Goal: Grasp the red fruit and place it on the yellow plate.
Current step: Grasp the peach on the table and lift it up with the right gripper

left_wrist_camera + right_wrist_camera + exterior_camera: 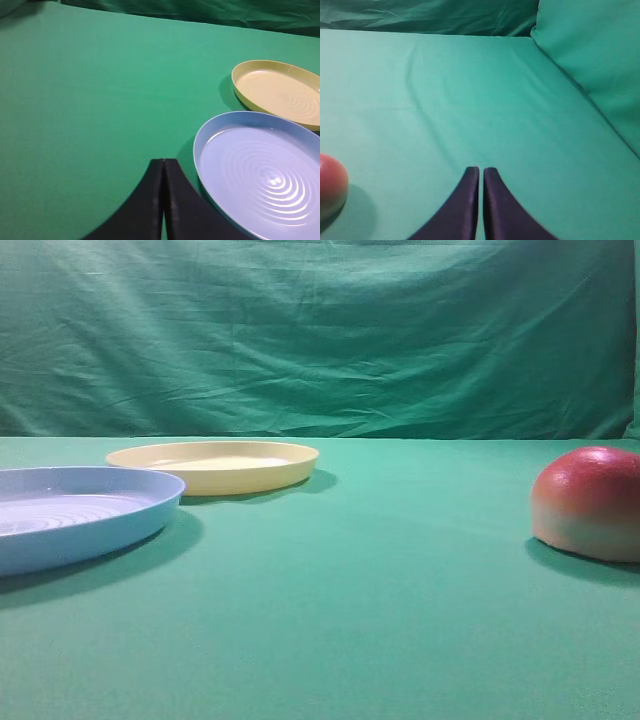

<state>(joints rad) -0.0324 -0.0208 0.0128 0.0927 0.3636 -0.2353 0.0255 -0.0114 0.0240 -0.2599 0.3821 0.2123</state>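
The red fruit (pixel 590 502), a dome red on top and cream at its base, rests on the green cloth at the right edge of the exterior view; its rim also peeks in at the left of the right wrist view as the fruit (pixel 331 185). The pale-yellow plate (pixel 213 465) lies empty toward the back left, and shows at the upper right in the left wrist view as the yellow plate (pixel 280 92). My left gripper (pixel 163 161) is shut with nothing in it, just left of the blue plate. My right gripper (pixel 481 170) is shut and empty, well right of the fruit.
A light-blue ringed plate (pixel 70 512) sits at the front left, close in front of the yellow plate; it also shows as the blue plate (pixel 260 170). A green backdrop curtain (pixel 320 335) hangs behind the table, and a raised green fold (pixel 592 55) lies to the right.
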